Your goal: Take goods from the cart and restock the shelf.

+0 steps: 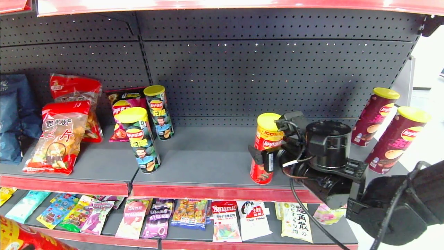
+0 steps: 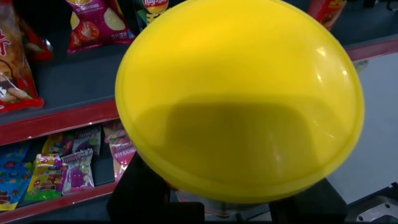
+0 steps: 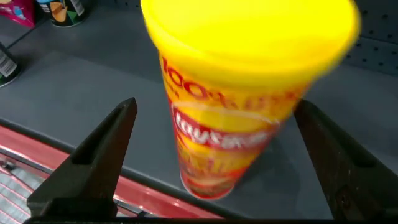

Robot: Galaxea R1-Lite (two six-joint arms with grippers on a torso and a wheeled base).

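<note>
The red can with a yellow lid stands upright on the grey shelf, close to the shelf's red front edge. The right tool is spread wide around this red can, one finger on each side of it, with a gap showing between that finger and the can's wall. Left of the red can, well apart from it, two green cans stand upright, one behind the other. Further left of the red can lie red snack bags. Right of the red can, past the arm, two maroon cans stand near the shelf's end. Below the red can, on the lower shelf, a row of flat sweet packets lies side by side. The left tool grips a second can, its yellow lid facing the wrist camera; this can hangs in the air in front of the shelf edge, off to the left of the red can
</note>
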